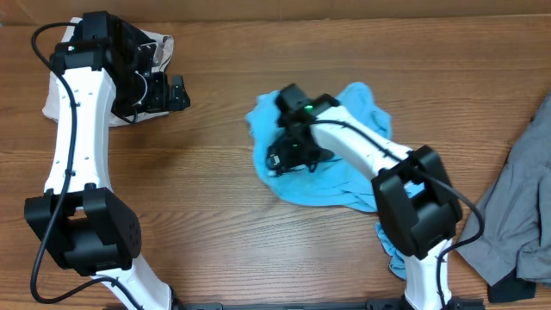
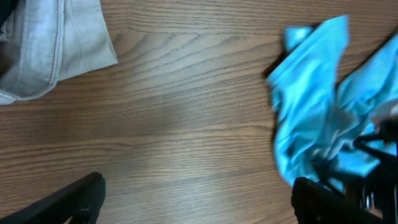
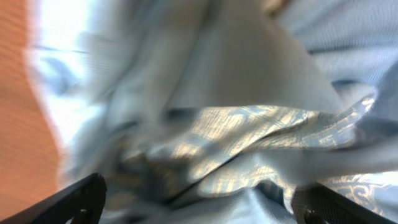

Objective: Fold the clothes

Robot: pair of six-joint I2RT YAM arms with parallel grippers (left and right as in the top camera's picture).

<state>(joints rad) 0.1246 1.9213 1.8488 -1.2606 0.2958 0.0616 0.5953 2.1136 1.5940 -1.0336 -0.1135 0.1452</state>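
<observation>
A crumpled sky-blue T-shirt (image 1: pixel 331 176) lies in the middle of the table; it also shows at the right of the left wrist view (image 2: pixel 317 118) and fills the right wrist view (image 3: pixel 236 124). My right gripper (image 1: pixel 288 159) is low over the shirt's left part, its fingers wide apart with bunched cloth between them (image 3: pixel 199 205). My left gripper (image 1: pixel 176 93) is open and empty over bare wood at the back left (image 2: pixel 199 199), well left of the shirt. A beige garment (image 1: pixel 159 45) lies behind the left arm.
A grey garment (image 1: pixel 525 198) lies at the right edge, with a dark piece (image 1: pixel 508 288) at its lower end. The beige garment shows at the top left of the left wrist view (image 2: pixel 50 43). Bare wood lies between the left gripper and the shirt.
</observation>
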